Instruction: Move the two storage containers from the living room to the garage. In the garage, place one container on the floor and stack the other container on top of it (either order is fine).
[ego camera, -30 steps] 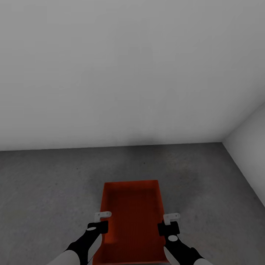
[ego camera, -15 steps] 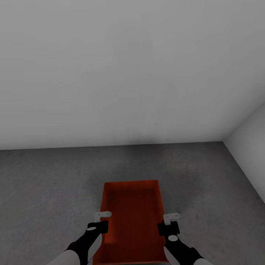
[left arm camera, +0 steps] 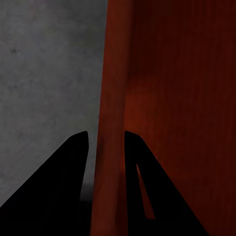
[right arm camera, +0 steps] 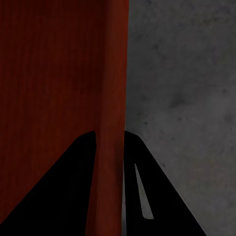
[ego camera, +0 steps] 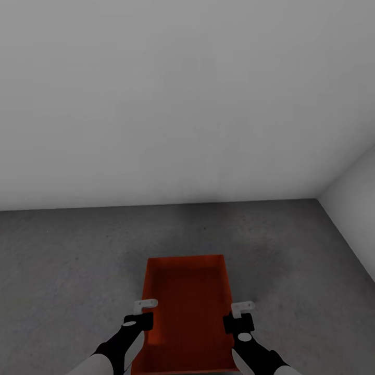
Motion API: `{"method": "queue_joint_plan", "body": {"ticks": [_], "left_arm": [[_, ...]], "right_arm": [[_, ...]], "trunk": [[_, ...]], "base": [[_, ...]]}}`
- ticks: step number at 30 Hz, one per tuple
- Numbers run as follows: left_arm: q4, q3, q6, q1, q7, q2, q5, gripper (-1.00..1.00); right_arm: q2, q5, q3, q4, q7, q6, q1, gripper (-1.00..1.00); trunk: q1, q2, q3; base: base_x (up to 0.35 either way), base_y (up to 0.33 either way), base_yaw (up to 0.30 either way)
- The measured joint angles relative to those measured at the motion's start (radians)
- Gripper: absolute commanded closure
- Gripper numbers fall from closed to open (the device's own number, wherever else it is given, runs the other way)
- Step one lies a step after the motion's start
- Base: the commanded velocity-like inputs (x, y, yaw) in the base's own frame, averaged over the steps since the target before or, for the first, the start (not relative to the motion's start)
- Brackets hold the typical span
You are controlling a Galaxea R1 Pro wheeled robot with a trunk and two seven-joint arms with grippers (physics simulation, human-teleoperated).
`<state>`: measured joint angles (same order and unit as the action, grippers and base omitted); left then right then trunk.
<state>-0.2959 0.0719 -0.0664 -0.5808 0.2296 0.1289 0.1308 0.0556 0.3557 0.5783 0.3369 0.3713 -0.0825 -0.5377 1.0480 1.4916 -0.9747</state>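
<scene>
We've got the red-orange rectangular plastic bin (ego camera: 186, 307) pinched by both long walls, left end effector (ego camera: 139, 316) and right end effector (ego camera: 239, 319) each clamped on one, long axis pointing straight ahead, dark grey concrete floor (ego camera: 67, 260) right underneath.

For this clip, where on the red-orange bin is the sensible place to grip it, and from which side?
The long side walls, from above. The storage container is low, open-topped and thin-walled, so each rim fits between fingers: left claw straddles one wall, right claw the opposite.
</scene>
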Motion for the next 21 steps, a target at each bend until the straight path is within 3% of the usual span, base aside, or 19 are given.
{"method": "queue_joint_plan", "body": {"ticks": [21], "left_arm": [[0.000, 0.000, 0.001, 0.001, 0.000, 0.000, 0.001, 1.00]], "right_arm": [[0.000, 0.000, 0.000, 0.000, 0.000, 0.000, 0.000, 1.00]], "trunk": [[0.081, 0.147, -0.066]], "base": [[0.000, 0.000, 0.000]]}}
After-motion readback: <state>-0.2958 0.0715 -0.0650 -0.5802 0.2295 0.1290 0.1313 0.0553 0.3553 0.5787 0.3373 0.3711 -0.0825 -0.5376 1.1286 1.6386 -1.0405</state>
